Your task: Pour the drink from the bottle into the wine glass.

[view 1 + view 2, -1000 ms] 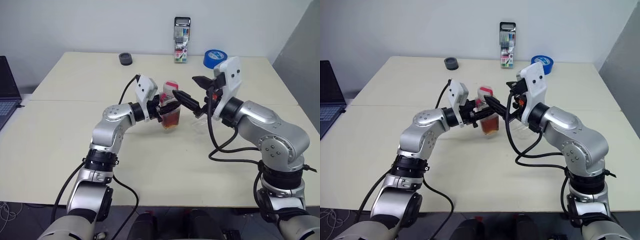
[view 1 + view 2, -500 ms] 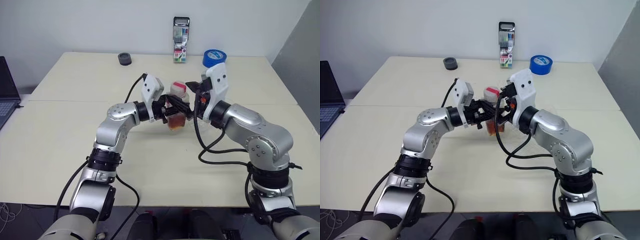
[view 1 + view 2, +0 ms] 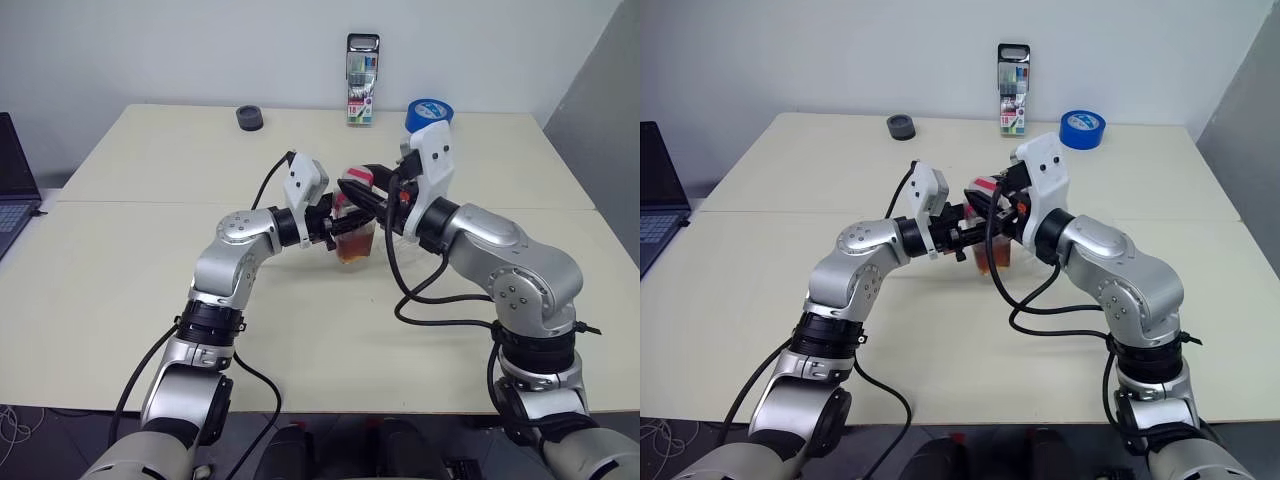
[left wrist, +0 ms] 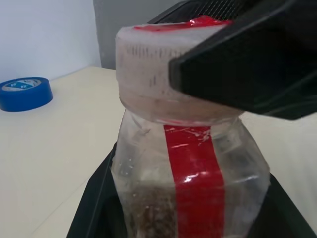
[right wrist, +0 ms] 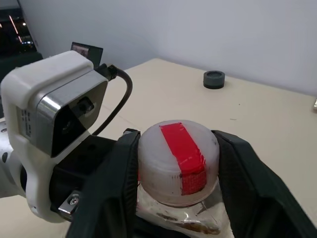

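The bottle (image 3: 351,243) is a small clear plastic one with a red label strip (image 4: 194,188), held upright above the table's middle. Amber drink (image 3: 350,251) fills its lower part. My left gripper (image 3: 335,224) is shut on the bottle's body from the left. My right gripper (image 5: 178,166) comes in from the right at the top, its two black fingers (image 5: 116,183) pressed against either side of the red-and-white cap (image 5: 177,151). The wine glass is hidden behind my right arm.
At the table's far edge stand a pack of pens (image 3: 363,82), a blue tape roll (image 3: 428,108) and a small black round object (image 3: 250,118). A laptop (image 3: 14,190) lies at the far left.
My right gripper, open beside the cap a second ago, has slid over the cap and closed its fingers onto it. The left gripper keeps its hold on the bottle.
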`<state>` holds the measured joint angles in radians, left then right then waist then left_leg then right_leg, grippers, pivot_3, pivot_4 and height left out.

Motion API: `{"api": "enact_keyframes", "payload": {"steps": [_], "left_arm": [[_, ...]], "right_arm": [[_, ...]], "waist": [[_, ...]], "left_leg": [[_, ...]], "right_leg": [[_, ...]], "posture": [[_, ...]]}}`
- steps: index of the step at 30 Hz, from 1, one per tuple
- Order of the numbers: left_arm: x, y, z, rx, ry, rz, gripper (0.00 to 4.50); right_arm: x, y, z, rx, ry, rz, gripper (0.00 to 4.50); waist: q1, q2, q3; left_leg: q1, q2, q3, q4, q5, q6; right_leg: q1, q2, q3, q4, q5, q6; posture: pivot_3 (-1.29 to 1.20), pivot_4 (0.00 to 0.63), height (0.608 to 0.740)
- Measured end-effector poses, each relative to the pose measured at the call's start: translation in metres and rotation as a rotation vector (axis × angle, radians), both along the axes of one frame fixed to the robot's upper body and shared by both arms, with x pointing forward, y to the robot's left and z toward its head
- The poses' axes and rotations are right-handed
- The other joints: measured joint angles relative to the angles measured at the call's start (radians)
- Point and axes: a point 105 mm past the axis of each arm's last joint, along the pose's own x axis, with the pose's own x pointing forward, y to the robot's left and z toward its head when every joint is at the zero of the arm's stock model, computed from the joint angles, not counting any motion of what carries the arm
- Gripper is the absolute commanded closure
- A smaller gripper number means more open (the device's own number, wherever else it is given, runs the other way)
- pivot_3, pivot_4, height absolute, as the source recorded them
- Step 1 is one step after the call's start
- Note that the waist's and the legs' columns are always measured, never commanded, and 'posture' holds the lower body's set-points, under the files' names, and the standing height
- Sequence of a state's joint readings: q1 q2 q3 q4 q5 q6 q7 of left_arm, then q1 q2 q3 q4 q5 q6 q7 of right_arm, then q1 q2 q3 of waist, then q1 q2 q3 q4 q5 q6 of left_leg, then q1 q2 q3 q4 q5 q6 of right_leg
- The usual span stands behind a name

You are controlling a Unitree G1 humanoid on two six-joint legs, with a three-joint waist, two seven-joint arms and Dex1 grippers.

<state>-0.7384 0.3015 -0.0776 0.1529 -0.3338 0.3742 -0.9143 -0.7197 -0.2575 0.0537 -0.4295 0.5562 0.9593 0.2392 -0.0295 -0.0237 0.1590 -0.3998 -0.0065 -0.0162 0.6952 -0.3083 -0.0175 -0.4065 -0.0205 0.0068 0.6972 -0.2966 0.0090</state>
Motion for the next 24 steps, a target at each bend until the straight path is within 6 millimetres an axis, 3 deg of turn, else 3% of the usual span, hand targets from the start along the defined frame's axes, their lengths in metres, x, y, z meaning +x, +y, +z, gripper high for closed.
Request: {"api": "enact_keyframes", "payload": {"steps": [8,15,19,24], "left_arm": [[-0.008,0.005,-0.004,-0.011,0.029,0.016,2.73],[-0.051,0.010,0.015,0.041,0.051,-0.266,2.73],[-0.059,0.010,0.026,0.061,0.062,-0.360,2.73],[-0.058,0.003,0.032,0.062,0.052,-0.404,2.73]], "right_arm": [[-0.001,0.004,-0.003,-0.014,0.002,0.055,2.63],[-0.031,-0.006,0.018,-0.126,0.001,0.500,2.63],[-0.037,-0.008,0.028,-0.139,0.006,0.619,2.63],[-0.034,-0.013,0.031,-0.138,0.008,0.606,0.93]], "waist": [[-0.001,0.000,0.000],[-0.001,0.003,0.003],[-0.001,0.003,0.003],[0.000,0.003,0.003]], "left_leg": [[0.000,0.000,0.000,0.000,0.000,0.000],[0.000,0.000,0.000,0.000,-0.002,0.003],[0.001,0.000,-0.001,0.000,-0.002,0.004],[-0.001,0.000,-0.001,0.000,-0.002,0.003]], "right_leg": [[0.000,0.000,0.000,0.000,0.000,0.000],[0.001,0.000,-0.001,-0.001,0.000,0.000],[0.001,0.000,-0.001,0.000,0.000,0.000],[0.001,0.000,-0.001,-0.002,0.000,0.000]], "posture": [[0.00,0.150,0.740],[0.00,0.150,0.740],[0.00,0.150,0.740],[0.00,0.150,0.740]]}}
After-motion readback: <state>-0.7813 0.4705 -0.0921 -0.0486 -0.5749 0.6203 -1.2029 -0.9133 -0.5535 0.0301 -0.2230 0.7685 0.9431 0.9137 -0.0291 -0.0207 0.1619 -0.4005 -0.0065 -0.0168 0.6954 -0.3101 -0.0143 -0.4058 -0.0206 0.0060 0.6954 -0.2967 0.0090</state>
